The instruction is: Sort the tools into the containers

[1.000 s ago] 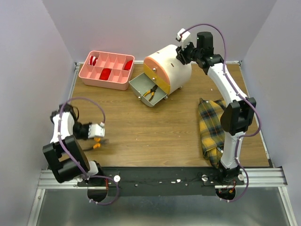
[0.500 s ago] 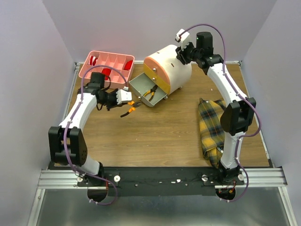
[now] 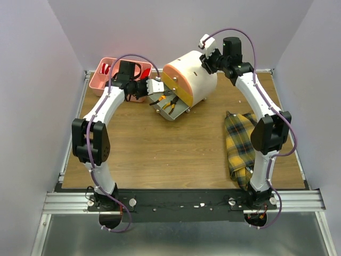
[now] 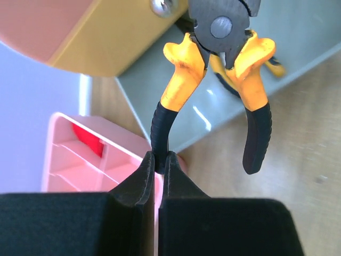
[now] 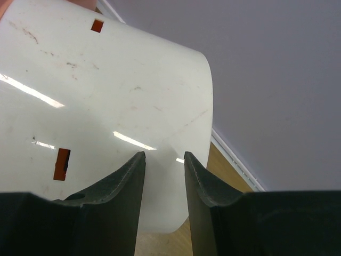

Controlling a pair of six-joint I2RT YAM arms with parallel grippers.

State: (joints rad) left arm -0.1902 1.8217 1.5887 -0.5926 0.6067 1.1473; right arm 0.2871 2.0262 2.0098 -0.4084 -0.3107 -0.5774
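My left gripper (image 3: 159, 96) is shut on one black handle of a pair of orange-and-black pliers (image 4: 213, 58) and holds them over the open grey drawer (image 3: 179, 113) of the cream drawer unit (image 3: 194, 74). In the left wrist view my gripper (image 4: 159, 160) pinches the handle's tip, with the pliers' head over the drawer floor (image 4: 303, 32). A second pair of pliers (image 3: 171, 105) lies in the drawer. The pink tray (image 3: 102, 81) stands behind my left arm, partly hidden. My right gripper (image 5: 164, 154) is open at the unit's back wall (image 5: 106, 106).
A yellow plaid cloth (image 3: 238, 144) lies on the wooden table at the right. Red items sit in the pink tray's compartments (image 4: 85, 136). The yellow drawer front (image 4: 106, 37) is just above the open drawer.
My left arm has swung from the near left of the table up to the open drawer, carrying the pliers. The right arm has not moved.
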